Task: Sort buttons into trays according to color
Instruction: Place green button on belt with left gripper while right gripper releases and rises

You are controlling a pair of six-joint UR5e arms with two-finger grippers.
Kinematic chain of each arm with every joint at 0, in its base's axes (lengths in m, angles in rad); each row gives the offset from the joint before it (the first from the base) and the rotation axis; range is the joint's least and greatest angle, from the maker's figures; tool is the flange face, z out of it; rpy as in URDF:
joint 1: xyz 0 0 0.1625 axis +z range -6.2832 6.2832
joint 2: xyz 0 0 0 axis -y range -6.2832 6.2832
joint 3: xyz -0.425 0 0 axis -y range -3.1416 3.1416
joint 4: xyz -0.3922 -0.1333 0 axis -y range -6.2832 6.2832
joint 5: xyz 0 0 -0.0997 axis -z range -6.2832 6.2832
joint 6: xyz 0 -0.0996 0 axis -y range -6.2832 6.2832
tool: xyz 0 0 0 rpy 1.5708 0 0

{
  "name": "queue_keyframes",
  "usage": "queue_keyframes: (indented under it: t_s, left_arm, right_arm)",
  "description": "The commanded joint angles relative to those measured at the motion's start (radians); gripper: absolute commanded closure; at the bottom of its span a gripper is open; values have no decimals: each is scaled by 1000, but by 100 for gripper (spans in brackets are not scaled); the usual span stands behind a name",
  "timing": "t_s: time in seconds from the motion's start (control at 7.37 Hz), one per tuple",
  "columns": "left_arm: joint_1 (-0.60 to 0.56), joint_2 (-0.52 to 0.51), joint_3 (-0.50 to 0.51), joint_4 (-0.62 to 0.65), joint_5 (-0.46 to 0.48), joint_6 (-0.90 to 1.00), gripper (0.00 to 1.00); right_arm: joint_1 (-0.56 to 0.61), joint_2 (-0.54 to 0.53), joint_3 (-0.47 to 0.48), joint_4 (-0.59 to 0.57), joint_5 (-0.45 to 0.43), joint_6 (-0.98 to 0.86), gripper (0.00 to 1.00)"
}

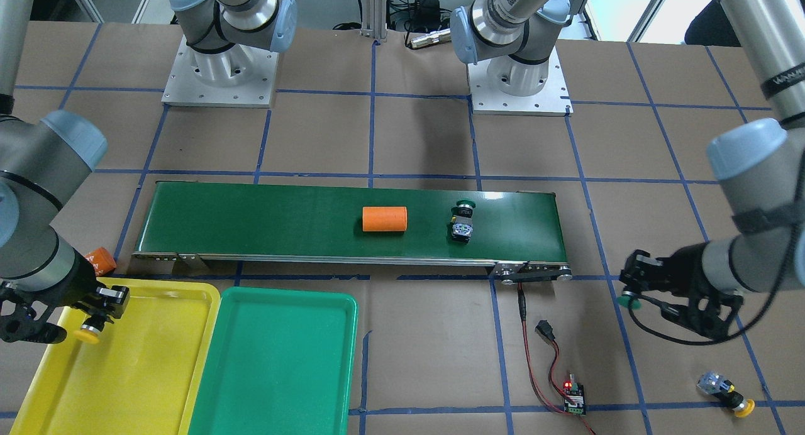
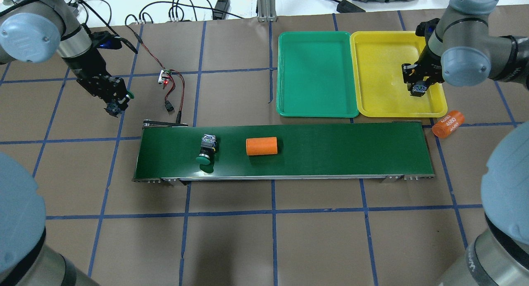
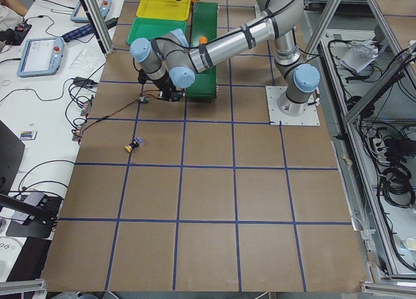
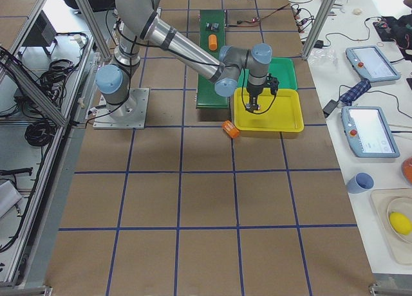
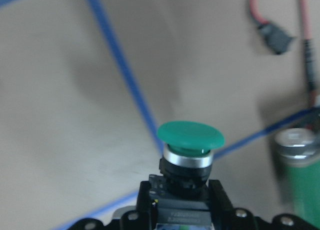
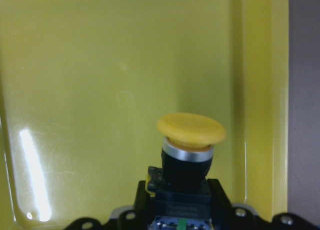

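Observation:
My left gripper [image 2: 117, 103] is shut on a green button [image 5: 190, 140] and holds it above the bare table, off the belt's left end. My right gripper [image 2: 418, 87] is shut on a yellow button [image 6: 190, 131] and holds it cap-down over the yellow tray [image 2: 382, 67], near its right rim. The green tray [image 2: 316, 75] beside it holds nothing. A second green button [image 2: 206, 149] lies on the conveyor belt [image 2: 330, 153]. A second yellow button [image 1: 725, 392] lies on the table beyond my left arm.
An orange cylinder [image 2: 261, 146] lies mid-belt. Another orange cylinder [image 2: 448, 124] lies on the table by the yellow tray's corner. A small controller board [image 2: 165, 77] with red and black wires sits near my left gripper.

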Motion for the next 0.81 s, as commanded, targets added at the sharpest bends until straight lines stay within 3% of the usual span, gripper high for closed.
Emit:
queue_keyframes:
  t_s: [0.0,0.14,0.41,0.54,0.68]
  left_arm:
    - [-111,137,-175,58,7,-236,100]
    - [-160,162,-232,161,11,-343,100]
    - [-215,164,-292,249,11,-416,100]
    - [-215,167,-327,267,11,-412,100]
    - [-215,165,-336,315,13,-421,75]
  right_arm:
    - [-3,34,3,-53,-3,-15,13]
    - [-5,32,8,-50,0,-14,3]
    - [-6,12,12,-18,-6,-12,0]
    - [-6,-48,12,70,-1,-12,0]
    - [-6,-166,14,249,5,-3,0]
